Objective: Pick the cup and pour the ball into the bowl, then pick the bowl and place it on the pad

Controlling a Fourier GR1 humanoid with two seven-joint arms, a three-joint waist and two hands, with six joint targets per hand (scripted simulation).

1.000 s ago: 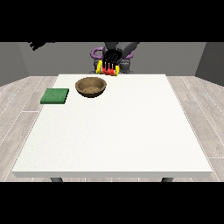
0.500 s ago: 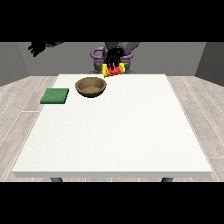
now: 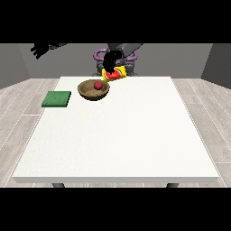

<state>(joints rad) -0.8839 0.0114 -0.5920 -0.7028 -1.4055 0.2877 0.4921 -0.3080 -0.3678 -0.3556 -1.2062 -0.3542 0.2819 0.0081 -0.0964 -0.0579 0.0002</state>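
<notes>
- Count: one cup (image 3: 115,74), one ball (image 3: 97,85), one bowl (image 3: 94,90), one pad (image 3: 57,99), two hands.
- Cup: yellow, red marking outside, tipped on its side, upper centre of the frame, just above the bowl's right rim.
- Hand at upper centre (image 3: 110,61): fingers curled round the cup from above.
- Ball: red, inside the bowl, below and left of the cup mouth, apart from the fingers.
- Bowl: brown, on the white counter (image 3: 117,135) near its far edge.
- Pad: green, flat on the counter, left of the bowl, apart from it.
- Hand at upper left (image 3: 40,48): raised off the counter, fingers spread, holding nothing.
</notes>
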